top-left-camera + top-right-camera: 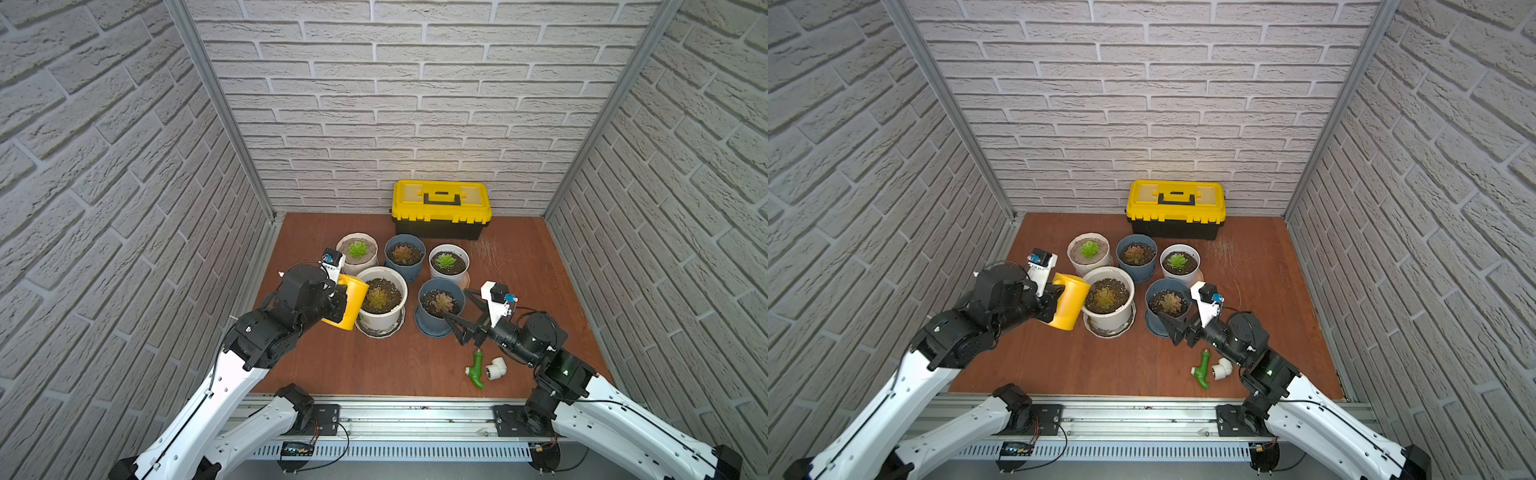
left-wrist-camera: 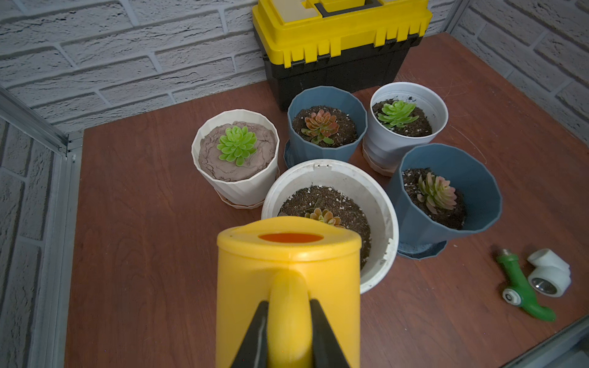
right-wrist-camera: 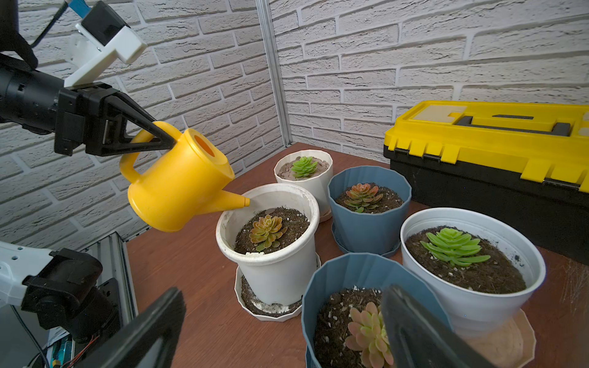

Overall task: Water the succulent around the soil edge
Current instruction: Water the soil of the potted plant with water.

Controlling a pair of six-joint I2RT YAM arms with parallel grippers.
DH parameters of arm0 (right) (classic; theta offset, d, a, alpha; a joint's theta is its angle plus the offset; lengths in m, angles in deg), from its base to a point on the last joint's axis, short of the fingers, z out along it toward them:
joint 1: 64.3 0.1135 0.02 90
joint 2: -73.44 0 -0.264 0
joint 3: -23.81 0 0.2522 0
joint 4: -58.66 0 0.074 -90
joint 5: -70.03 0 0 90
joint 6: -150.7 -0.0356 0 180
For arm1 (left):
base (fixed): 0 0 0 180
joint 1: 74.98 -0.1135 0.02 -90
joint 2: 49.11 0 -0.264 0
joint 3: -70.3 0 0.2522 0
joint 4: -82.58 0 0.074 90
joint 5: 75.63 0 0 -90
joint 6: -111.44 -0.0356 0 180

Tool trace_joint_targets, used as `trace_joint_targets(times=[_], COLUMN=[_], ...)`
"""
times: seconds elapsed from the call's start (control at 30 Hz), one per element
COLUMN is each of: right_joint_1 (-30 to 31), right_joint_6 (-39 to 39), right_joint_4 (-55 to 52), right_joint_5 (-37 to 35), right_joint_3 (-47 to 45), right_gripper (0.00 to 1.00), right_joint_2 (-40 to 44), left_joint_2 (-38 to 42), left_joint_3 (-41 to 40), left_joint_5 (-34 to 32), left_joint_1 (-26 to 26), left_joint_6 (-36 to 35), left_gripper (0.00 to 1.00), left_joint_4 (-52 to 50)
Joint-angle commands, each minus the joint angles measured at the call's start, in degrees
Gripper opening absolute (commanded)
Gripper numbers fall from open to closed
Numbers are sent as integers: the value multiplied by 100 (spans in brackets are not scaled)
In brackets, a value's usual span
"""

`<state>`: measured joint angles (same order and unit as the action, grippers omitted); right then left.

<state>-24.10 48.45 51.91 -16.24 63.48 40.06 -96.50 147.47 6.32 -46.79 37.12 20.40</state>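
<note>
As both top views show you, the left gripper [image 1: 340, 297] grips the watering can [image 1: 353, 303] beside the white pot [image 1: 380, 322], mid-surface — right gripper [image 1: 454, 302] wide, empty. Left wrist: handle [image 2: 288, 286] pinched. Right wrist: spout [image 3: 229, 202] at the soil [image 3: 271, 212] edge, apart from the succulent [image 3: 266, 231].

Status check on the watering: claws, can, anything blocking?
Left claw shut on yellow watering can handle; right claw open, empty, hovering by near blue pot. Can tilted, spout over rim of big white pot, at soil edge. Nothing blocking.
</note>
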Motion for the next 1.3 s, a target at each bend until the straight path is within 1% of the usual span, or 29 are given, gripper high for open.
trace_joint_targets(times=[0.0,0.13,0.53,0.7,0.97,1.17,1.27], right_joint_1=[-21,-22,-22,-17,-21,-22,-17], right_joint_6=[-67,-70,-83,-84,-76,-68,-67], right_joint_4=[199,200,192,182,170,174,172], right_joint_5=[32,32,51,49,31,27,23], right_joint_3=[-8,-8,-7,-7,-7,-7,-6], right_gripper=[100,100,100,100,99,100,100], right_joint_2=[19,26,46,52,65,43,46], left_joint_2=[73,105,156,169,60,-147,-252], left_joint_3=[244,311,458,418,365,364,355], left_joint_5=[192,401,719,1159,1381,1652,1685], left_joint_1=[-41,-41,-41,-32,-14,8,29], left_joint_6=[20,38,29,-30,-4,25,22], left_gripper=[0,0,0,0,0,0,0], left_joint_4=[-64,-133,-371,-181,107,384,553])
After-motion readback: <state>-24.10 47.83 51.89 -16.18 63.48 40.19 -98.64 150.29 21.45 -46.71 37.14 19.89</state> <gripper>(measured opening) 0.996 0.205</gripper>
